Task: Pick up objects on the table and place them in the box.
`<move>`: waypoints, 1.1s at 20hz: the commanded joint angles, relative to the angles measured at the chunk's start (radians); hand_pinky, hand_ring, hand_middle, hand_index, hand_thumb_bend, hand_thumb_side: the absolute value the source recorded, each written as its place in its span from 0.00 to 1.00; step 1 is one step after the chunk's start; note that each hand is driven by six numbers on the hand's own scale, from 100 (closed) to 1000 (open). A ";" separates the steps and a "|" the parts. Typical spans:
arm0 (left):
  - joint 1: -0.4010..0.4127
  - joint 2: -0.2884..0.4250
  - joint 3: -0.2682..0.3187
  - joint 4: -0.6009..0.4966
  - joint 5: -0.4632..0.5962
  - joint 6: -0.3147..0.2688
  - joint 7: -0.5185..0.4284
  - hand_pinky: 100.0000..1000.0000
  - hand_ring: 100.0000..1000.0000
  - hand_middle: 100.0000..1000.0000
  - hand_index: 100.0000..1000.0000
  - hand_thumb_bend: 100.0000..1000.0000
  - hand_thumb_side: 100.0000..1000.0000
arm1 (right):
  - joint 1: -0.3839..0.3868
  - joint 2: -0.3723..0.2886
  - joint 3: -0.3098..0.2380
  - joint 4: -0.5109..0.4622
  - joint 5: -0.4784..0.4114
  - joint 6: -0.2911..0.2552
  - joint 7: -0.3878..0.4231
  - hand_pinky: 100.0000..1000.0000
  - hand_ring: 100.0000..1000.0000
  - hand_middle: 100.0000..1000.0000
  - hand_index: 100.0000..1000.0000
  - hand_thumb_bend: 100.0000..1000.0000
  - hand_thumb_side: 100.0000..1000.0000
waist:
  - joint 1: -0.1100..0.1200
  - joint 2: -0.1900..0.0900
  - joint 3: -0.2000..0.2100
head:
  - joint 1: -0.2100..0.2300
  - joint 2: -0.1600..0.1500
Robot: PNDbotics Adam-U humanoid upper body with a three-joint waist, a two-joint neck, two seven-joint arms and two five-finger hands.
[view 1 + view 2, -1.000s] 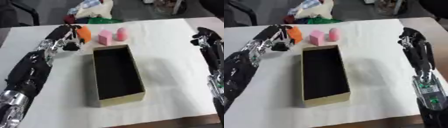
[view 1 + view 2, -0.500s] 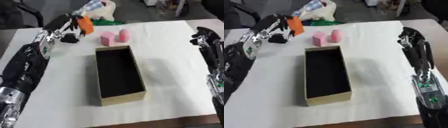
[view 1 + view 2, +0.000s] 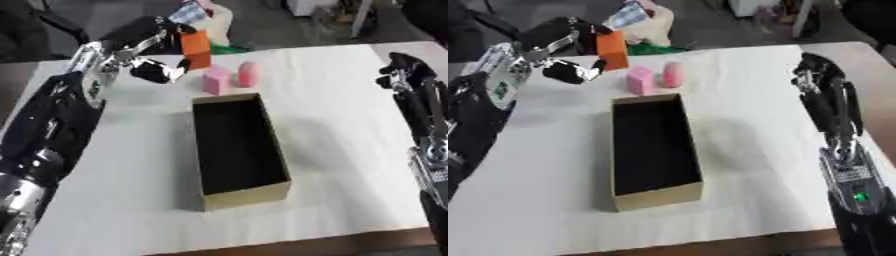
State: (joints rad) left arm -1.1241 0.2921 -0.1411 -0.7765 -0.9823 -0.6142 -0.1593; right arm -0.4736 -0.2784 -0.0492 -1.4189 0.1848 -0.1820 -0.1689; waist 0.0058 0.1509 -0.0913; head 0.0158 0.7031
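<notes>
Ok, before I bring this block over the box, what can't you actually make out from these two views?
- Left robot hand: its fingers curl round the orange block and cover part of it, so its full shape is hidden.
- Right robot hand: blurred, so its finger pose is unclear.
- Box: its inside is dark, so the floor is hard to read.
- Two pink objects: too blurred to show fine detail.
- Items beyond the table's far edge: blurred and partly cut off.

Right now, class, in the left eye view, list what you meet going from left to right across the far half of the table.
Left hand → orange block → pink cube → round pink object → right hand.
</notes>
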 commanded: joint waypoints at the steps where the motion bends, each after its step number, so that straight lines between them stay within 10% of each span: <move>1: -0.013 0.013 -0.039 -0.037 0.017 -0.049 -0.026 0.58 0.48 0.48 0.77 0.00 0.38 | -0.011 -0.013 -0.004 -0.019 0.010 0.000 0.003 0.65 0.58 0.56 0.81 0.00 0.75 | -0.003 -0.022 0.001 | -0.002 0.004; 22: 0.063 -0.013 -0.277 -0.217 0.269 -0.206 -0.266 0.59 0.50 0.51 0.79 0.00 0.53 | -0.017 -0.012 0.000 -0.017 0.009 -0.001 0.008 0.65 0.58 0.57 0.81 0.00 0.75 | -0.007 -0.016 0.000 | -0.010 0.003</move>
State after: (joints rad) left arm -1.0445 0.2757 -0.4091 -0.9685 -0.7318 -0.7601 -0.3467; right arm -0.4744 -0.2776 -0.0486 -1.4189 0.1914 -0.1805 -0.1634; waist 0.0028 0.1485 -0.0912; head 0.0069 0.7032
